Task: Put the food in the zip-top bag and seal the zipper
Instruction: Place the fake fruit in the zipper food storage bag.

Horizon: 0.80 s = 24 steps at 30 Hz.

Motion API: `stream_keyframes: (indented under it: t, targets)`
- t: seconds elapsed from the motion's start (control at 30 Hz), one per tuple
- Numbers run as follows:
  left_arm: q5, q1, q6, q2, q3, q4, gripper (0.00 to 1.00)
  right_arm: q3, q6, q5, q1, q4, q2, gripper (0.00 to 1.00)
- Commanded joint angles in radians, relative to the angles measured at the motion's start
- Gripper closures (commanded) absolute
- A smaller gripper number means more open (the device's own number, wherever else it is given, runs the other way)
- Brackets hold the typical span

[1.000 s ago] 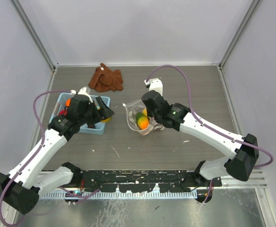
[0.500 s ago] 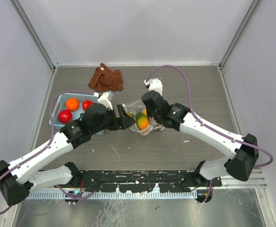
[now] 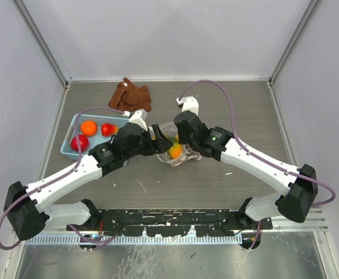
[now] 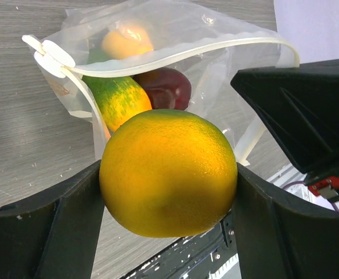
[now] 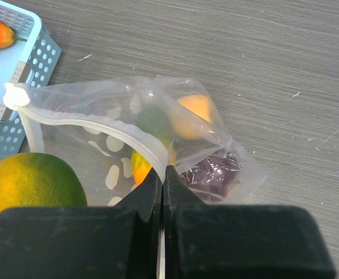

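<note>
The zip-top bag lies mid-table with its mouth held open toward the left. Its zipper is a pale strip arching over the mouth. Inside are an orange fruit, a green-orange one and a dark purple one. My left gripper is shut on a yellow-orange fruit, just in front of the mouth; it also shows in the top view. My right gripper is shut on the zipper edge and holds it up.
The light-blue basket stands left of the bag, holding an orange fruit and two red ones. A brown cloth lies behind. The basket's corner is close to the bag's mouth.
My left arm has swung right from the basket, carrying the yellow-orange fruit up to the bag's mouth. The right arm and the bag have hardly moved.
</note>
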Motion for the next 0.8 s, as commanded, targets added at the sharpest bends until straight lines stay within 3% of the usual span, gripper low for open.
stream_keyframes:
  t: [0.0, 0.33, 0.6, 0.77]
  targets:
    - [-0.058, -0.005, -0.024, 0.013, 0.050, 0.084, 0.45, 0.016, 0.018, -0.019, -0.003, 0.065, -0.033, 0.99]
    - [-0.074, -0.006, -0.060, 0.052, 0.060, 0.084, 0.26, 0.009, 0.023, -0.044, -0.004, 0.081, -0.035, 1.00]
    - [-0.075, -0.005, -0.076, 0.053, 0.052, 0.079, 0.05, 0.006, 0.028, -0.044, -0.003, 0.083, -0.038, 0.99]
    - [-0.071, -0.005, -0.082, 0.046, 0.060, 0.045, 0.03, 0.005, 0.029, -0.042, -0.004, 0.085, -0.036, 0.99]
